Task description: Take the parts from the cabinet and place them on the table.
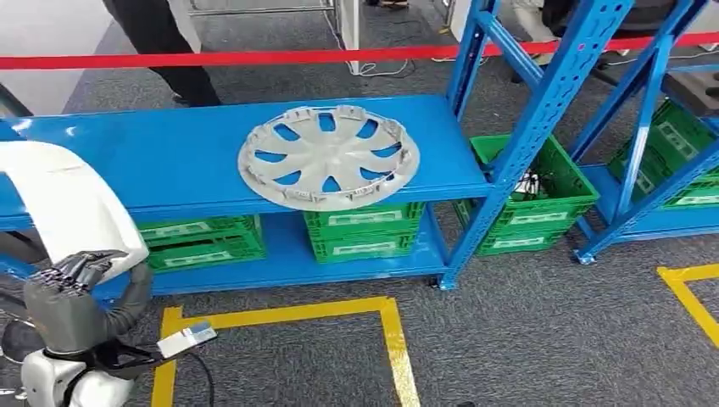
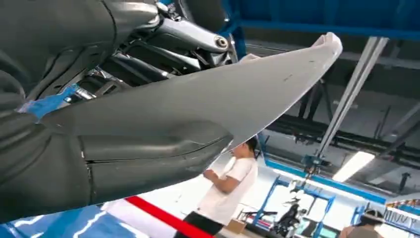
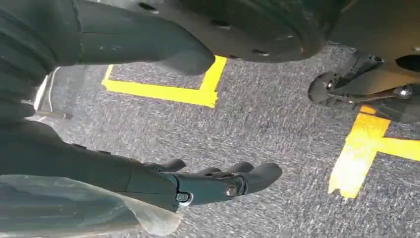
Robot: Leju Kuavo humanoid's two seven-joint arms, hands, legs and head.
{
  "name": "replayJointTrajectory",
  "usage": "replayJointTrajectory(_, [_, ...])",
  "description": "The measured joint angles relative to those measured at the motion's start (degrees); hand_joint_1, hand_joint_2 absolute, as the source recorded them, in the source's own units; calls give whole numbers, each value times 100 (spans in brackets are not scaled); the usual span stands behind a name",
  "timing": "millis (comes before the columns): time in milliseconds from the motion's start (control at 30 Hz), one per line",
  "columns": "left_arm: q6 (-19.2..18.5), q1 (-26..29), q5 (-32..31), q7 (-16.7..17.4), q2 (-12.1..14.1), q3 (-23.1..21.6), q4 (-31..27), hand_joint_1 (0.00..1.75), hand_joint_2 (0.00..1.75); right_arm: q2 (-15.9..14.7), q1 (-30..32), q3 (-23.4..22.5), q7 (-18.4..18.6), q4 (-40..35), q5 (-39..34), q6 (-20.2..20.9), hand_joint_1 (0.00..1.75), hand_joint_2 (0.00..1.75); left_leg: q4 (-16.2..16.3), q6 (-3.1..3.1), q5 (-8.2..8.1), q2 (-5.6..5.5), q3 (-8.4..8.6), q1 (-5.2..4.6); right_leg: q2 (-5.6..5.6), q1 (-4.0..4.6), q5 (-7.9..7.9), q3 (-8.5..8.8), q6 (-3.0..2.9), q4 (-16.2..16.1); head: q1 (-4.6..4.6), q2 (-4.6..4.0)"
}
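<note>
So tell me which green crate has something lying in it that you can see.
The green crate standing past the blue upright post: small pale items show inside. The other crates' insides are hidden.

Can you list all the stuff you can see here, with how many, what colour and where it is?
silver plastic wheel cover: one, silver-grey, flat on the blue metal shelf
white curved panel: one, white, held by the left hand
green plastic crates: several, green, on lower shelves
red barrier tape: one, red, behind the rack
yellow floor tape: lines, yellow, on grey carpet
people: several, one in a white shirt in the left wrist view
left hand: grey-black, gripping the panel
right hand: dark, fingers apart, above the carpet
</note>
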Motion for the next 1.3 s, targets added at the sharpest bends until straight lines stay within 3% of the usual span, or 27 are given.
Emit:
replayJointTrajectory(33, [0, 7, 0, 0, -9, 0, 0, 175, 175, 0, 15, -7, 2, 4, -11, -2, 0, 175, -37, 68, 81, 23, -95, 47, 10, -10, -15, -53, 32, 8, -4, -2])
replayJointTrajectory(67, [0, 2, 0, 0, -15, -2, -13, 175, 175, 0, 20, -11, 2, 4, -11, -5, 0, 175, -30, 132, 146, 41, -164, 38, 6, -13, -265, -130, 47, 121, 13, 0])
replayJointTrajectory(133, [0, 11, 0, 0, -37, -4, -24, 175, 175, 0, 24, -15, 20, 4, -11, -7, 0, 175, -27, 195, 274, 52, -315, 17, 9, -13, -975, -344, 75, 850, 68, 0])
replayJointTrajectory(200, [0, 17, 0, 0, -48, -4, -24, 175, 175, 0, 21, -22, 20, 4, -13, -9, 0, 175, -9, 216, 398, 66, -484, -26, 9, -6, -1314, -499, 87, 1698, 70, 0])
replayJointTrajectory(267, [0, 21, 0, 0, -50, -4, -24, 175, 175, 0, 21, -33, 20, 4, -13, -7, 0, 175, 17, 226, 509, 74, -656, -68, 8, 7, -1014, -295, 46, 1765, 70, 0])
replayJointTrajectory(333, [0, 21, 0, 0, -55, -4, -26, 175, 175, 0, 17, -39, 20, 2, -13, -7, 0, 175, 45, 225, 602, 68, -767, -106, 10, 48, -640, 327, -61, 969, 72, 0])
replayJointTrajectory(367, [0, 21, 0, 0, -57, -4, -33, 175, 175, 0, 5, -42, 22, 2, -13, -9, 0, 175, 61, 221, 638, 66, -808, -104, 16, 85, -638, 710, -131, 428, 66, 0])
replayJointTrajectory(400, [0, 20, 0, 0, -61, -4, -57, 175, 175, -9, -9, -44, 24, -2, -13, -13, 0, 175, 91, 192, 674, 69, -856, -141, 2, 125, -790, 1083, -188, -88, 70, 0])
replayJointTrajectory(433, [0, 20, -2, 0, -70, -9, -79, 175, 175, -9, -17, -46, 24, -2, -15, -15, 0, 175, 98, 160, 743, 83, -891, -120, -5, 120, -866, 1136, -153, -310, 55, 0])
replayJointTrajectory(500, [0, 16, -4, 0, -90, -11, -87, 175, 175, -7, -4, -53, 2, 0, -28, -17, 0, 175, 73, 109, 850, 90, -956, -87, 12, 158, -796, 1088, -161, -294, 66, 0])
replayJointTrajectory(533, [0, 29, -4, 0, -101, -13, -102, 175, 175, 10, 3, -59, -26, 4, -41, -17, 0, 175, 70, 84, 892, 78, -986, -118, 5, 116, -704, 976, -200, -364, 63, 0])
replayJointTrajectory(567, [0, 35, -7, 0, -98, -13, -111, 175, 175, 11, 7, -72, -68, 7, -50, -22, 0, 175, 119, 37, 714, 42, -1033, -100, -11, 78, -672, 1043, -223, -407, 77, 0])
replayJointTrajectory(600, [0, 40, -11, 0, -98, -13, -120, 175, 175, 11, 7, -94, -109, 7, -59, -41, 0, 175, 369, -15, 372, 28, -1097, -77, -14, 62, -631, 958, -274, -393, 51, 0])
replayJointTrajectory(667, [0, 61, -26, 0, -96, -13, -120, 175, 175, 15, 8, -103, -175, 7, -61, -46, 0, 175, 1250, -93, -279, 24, -1287, -11, -22, 59, -546, 809, -277, -340, 9, -2])
replayJointTrajectory(700, [0, 69, -39, 4, -96, -13, -120, 175, 175, 15, 8, -105, -205, 7, -59, -29, 0, 175, 1682, -128, -441, 23, -1357, 17, -28, 53, -508, 720, -271, -297, -2, 0])
replayJointTrajectory(733, [0, 78, -55, 7, -96, -20, -120, 175, 175, 15, 8, -105, -238, 7, -57, 7, 0, 175, 1912, -155, -410, 24, -1355, 40, -36, 43, -480, 626, -261, -246, -7, 0])
replayJointTrajectory(767, [0, 82, -57, 7, -96, -28, -120, 175, 175, 17, 8, -105, -282, 7, -48, 42, 0, 175, 1917, -188, -234, 24, -1266, 66, -40, 28, -455, 531, -245, -186, -11, 0])
replayJointTrajectory(833, [0, 83, -63, 7, -96, -46, -122, 175, 175, 31, 16, -105, -450, 7, -11, 144, 0, 175, 1290, -244, 222, 25, -787, 116, -39, -15, -418, 326, -192, -37, -11, 0])
replayJointTrajectory(867, [0, 83, -66, 11, -96, -57, -122, 175, 175, 39, 17, -105, -516, 7, 0, 168, 0, 175, 823, -272, 290, 22, -484, 146, -33, -31, -406, 253, -167, 38, -13, 0])
replayJointTrajectory(900, [0, 83, -72, 28, -98, -74, -122, 175, 175, 39, 16, -105, -586, 7, 17, 168, 0, 175, 456, -299, 68, -7, -259, 109, -29, -8, -400, 172, -128, 89, -30, 0])
replayJointTrajectory(933, [0, 91, -79, 46, -103, -98, -144, 175, 175, 48, 20, -105, -649, 7, 31, 166, 0, 175, 223, -195, -3, -28, -167, 100, -18, 0, -350, 132, -81, 139, -28, 0])
replayJointTrajectory(1033, [0, 153, -127, 175, -103, -140, -151, 175, 175, 74, 70, -105, -824, 7, 55, 111, 0, 175, 215, -119, 22, -19, -261, 86, -15, -2, -194, 30, 21, 133, -24, 0])
replayJointTrajectory(1067, [0, 166, -129, 199, -103, -142, -153, 175, 175, 74, 84, -105, -848, 7, 55, 96, 0, 175, 199, -28, 80, 17, -322, 116, -3, -23, -302, -23, 45, 188, -28, 0])
replayJointTrajectory(1133, [-2, 185, -133, 205, -103, -151, -157, 175, 175, 76, 99, -105, -861, 7, 63, 87, 0, 175, 202, 110, 174, 28, -448, 96, 3, -15, -947, -220, 66, 691, 44, 0])
replayJointTrajectory(1200, [-2, 200, -151, 214, -103, -151, -157, 175, 175, 76, 103, -105, -883, 7, 79, 79, 0, 175, 213, 160, 292, 47, -597, 48, 6, -4, -1448, -403, 81, 1612, 70, 0])
replayJointTrajectory(1233, [-2, 212, -162, 225, -103, -153, -157, 175, 175, 76, 104, -105, -905, 7, 90, 61, 0, 175, 224, 167, 342, 52, -665, 25, 6, 6, -1443, -411, 70, 1876, 66, 0])
replayJointTrajectory(1300, [-2, 228, -168, 245, -103, -153, -157, 175, 175, 79, 111, -103, -922, 7, 111, 31, 0, 175, 245, 179, 439, 52, -806, -27, 7, 23, -1031, -136, 1, 1753, 68, 0])
